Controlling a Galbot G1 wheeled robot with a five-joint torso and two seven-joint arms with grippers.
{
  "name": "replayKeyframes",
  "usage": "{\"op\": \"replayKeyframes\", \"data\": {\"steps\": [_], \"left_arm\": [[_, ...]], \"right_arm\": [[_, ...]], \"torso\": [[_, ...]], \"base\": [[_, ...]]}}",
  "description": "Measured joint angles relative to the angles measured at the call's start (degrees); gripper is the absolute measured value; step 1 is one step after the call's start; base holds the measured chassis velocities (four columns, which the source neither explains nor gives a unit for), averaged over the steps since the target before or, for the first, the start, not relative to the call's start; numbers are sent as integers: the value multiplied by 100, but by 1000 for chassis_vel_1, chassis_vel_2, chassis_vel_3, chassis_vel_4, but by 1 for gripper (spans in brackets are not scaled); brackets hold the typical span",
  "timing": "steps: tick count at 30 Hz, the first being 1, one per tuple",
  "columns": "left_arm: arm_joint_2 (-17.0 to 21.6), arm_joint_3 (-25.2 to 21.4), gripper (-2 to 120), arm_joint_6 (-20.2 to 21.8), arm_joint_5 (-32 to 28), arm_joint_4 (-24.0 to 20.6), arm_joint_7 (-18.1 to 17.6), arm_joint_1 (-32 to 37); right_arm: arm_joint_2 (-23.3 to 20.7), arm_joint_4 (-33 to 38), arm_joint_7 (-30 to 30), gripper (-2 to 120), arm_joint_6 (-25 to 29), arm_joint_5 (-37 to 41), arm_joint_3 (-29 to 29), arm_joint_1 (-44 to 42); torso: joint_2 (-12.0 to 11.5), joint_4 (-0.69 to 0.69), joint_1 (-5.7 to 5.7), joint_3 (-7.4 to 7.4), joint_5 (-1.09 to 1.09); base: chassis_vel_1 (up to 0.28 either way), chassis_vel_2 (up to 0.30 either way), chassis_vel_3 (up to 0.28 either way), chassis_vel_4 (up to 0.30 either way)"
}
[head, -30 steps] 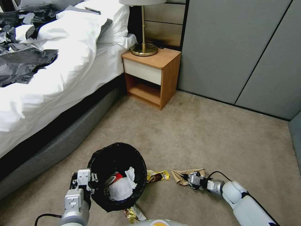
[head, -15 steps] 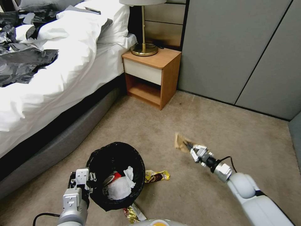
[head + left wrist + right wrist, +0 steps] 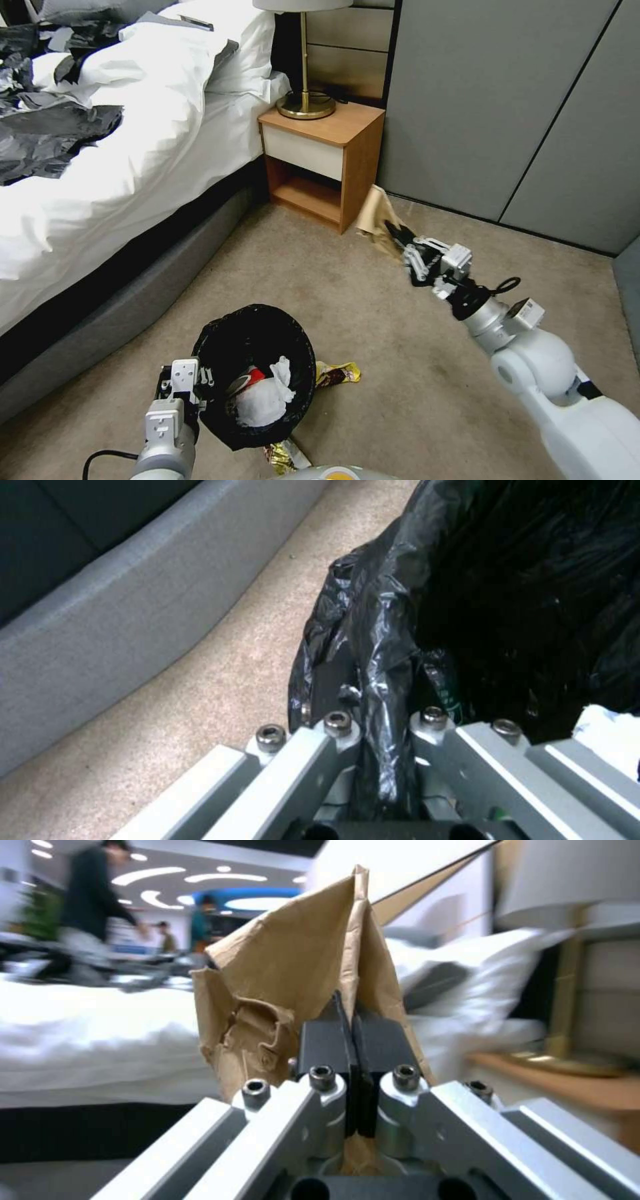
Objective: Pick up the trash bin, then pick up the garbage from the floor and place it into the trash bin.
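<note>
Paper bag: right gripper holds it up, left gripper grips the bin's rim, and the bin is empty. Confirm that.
Not quite: the bin isn't empty. The head view shows white tissue and a red packet inside. The right gripper does hold the paper bag up, and the left gripper grips the rim.

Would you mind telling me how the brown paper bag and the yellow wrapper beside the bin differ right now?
The brown paper bag is lifted off the carpet, pinched in the right gripper; the yellow wrapper lies flat on the floor, touching nothing but the carpet beside the trash bin. The bag is matte, creased brown paper; the wrapper is glossy yellow with dark print. The bag looks larger. Both remain outside the bin, which the left gripper holds by its rim.
</note>
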Motion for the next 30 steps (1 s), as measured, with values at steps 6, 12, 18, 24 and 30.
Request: {"op": "replayKeyframes", "data": {"steps": [6, 12, 18, 24, 30], "left_arm": [[-6, 28, 0, 1, 9, 1, 0, -10], [-13, 46, 0, 11, 20, 1, 0, -20], [-42, 102, 0, 18, 66, 3, 0, -38], [-69, 154, 0, 20, 109, 14, 0, -44], [-81, 171, 0, 20, 127, 14, -1, -37]], "right_arm": [[-206, 151, 197, 0, -177, -402, -984, 16], [-318, 7, 207, 0, -211, -750, -1702, 91], [-215, -366, 140, 0, -210, -1261, -2246, 156], [-75, -739, 77, 0, -185, -1544, -2425, 214], [-38, -954, -6, 0, -187, -1772, -2451, 192]], "torso": [[0, 0, 0, 0, 2], [0, 0, 0, 0, 2], [0, -1, 0, 0, 2], [0, 0, 0, 0, 2], [0, 0, 0, 0, 1]], "base": [[0, 0, 0, 0], [0, 0, 0, 0], [0, 0, 0, 0], [0, 0, 0, 0], [0, 0, 0, 0]]}}
